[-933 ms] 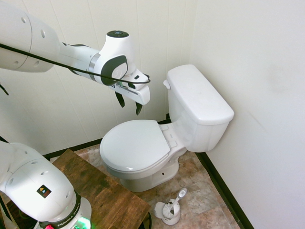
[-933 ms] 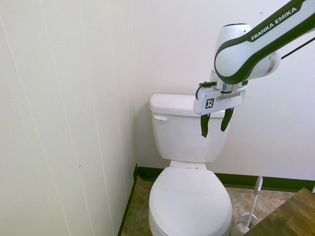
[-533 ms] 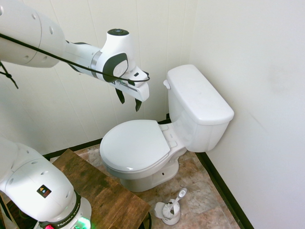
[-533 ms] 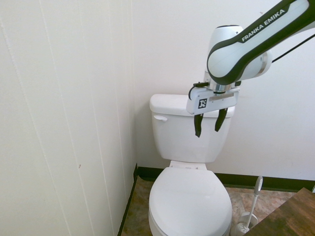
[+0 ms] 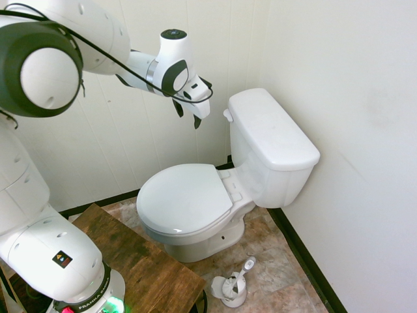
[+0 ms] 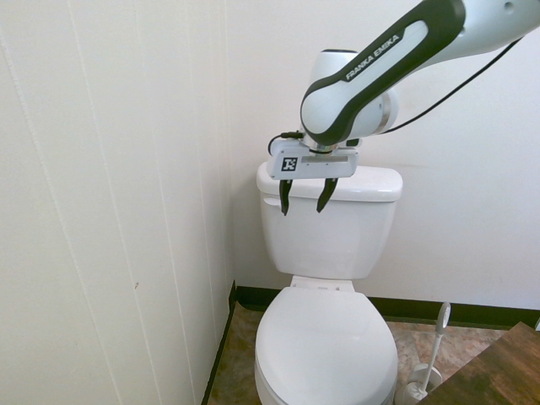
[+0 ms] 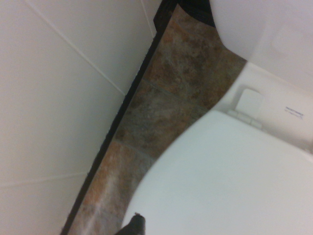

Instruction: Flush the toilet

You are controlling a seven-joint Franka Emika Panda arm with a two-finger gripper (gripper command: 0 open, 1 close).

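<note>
White ceramic toilet [image 5: 184,199], lid down, standing in a room corner. Its small flush lever [image 5: 227,115] sits high on the front of the tank [image 5: 273,134], at the end by the panelled wall [image 6: 110,202]. My tool [image 6: 302,213] hangs empty in front of the tank, fingers spread and pointing down, apart from the lever. I judge I must move toward the tank and slightly wallward, then press down.
</note>
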